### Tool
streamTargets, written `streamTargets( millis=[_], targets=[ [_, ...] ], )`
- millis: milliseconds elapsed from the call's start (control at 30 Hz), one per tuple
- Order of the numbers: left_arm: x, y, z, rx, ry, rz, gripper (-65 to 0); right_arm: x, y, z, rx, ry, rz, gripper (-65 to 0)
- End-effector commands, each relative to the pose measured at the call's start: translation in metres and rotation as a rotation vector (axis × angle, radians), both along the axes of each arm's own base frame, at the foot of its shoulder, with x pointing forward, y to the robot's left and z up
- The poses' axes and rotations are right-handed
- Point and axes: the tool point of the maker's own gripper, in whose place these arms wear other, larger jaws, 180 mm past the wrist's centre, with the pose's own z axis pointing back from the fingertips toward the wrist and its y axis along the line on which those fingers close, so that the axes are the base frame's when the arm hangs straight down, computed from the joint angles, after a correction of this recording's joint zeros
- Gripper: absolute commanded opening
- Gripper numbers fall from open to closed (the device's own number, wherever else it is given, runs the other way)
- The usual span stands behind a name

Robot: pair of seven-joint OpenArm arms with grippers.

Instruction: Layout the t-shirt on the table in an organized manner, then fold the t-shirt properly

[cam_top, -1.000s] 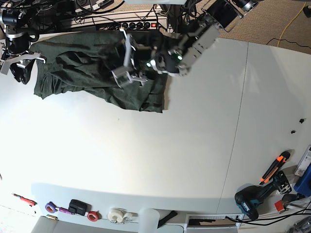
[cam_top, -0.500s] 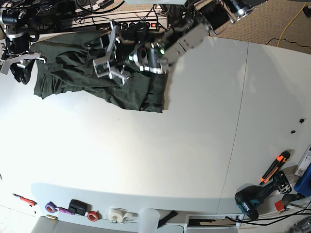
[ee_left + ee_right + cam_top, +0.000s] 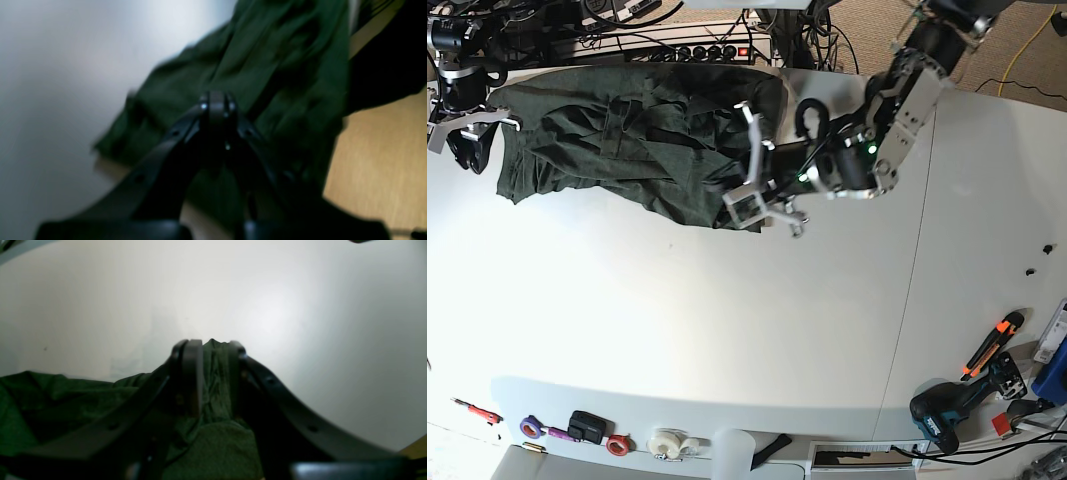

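The dark green t-shirt (image 3: 617, 140) lies rumpled across the back left of the white table (image 3: 727, 330). At its left edge my right gripper (image 3: 487, 122) hovers above the table, empty. The right wrist view shows that gripper (image 3: 213, 346) part open, with the t-shirt (image 3: 217, 446) below. My left gripper (image 3: 749, 198) hovers by the shirt's near right corner. In the blurred left wrist view its fingers meet at the tips (image 3: 217, 100), shut. The t-shirt (image 3: 283, 50) lies beyond them, and I see no cloth between the tips.
A power strip (image 3: 712, 50) and cables run along the table's far edge. Tape rolls (image 3: 667, 442) and small tools line the near edge. A drill (image 3: 947, 410) and an orange-handled cutter (image 3: 992, 345) lie near right. A thin seam (image 3: 917, 250) crosses the top.
My left arm swung from over the shirt's middle to its near right corner, and its jaws closed. The shirt's right part now lies spread further toward the back. The right arm stayed put.
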Motion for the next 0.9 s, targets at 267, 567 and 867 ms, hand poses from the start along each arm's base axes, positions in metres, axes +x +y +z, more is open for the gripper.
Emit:
streamTargets(
  millis=[267,567,867],
  targets=[
    [-0.021,0.004,-0.018,0.017,0.008,0.025,-65.0,0.007,0.003,0.018,-0.015,-0.072,0.027,-50.6],
    [-0.074,-0.030,-0.027,0.009,0.064,-0.130,-65.0,0.007,0.003,0.018,-0.015,-0.072,0.027,-50.6],
    [-0.118,-0.070,-0.010,-0.047,0.042,-0.317,-65.0,0.007,0.003,0.018,-0.015,-0.072,0.027,-50.6]
  ],
)
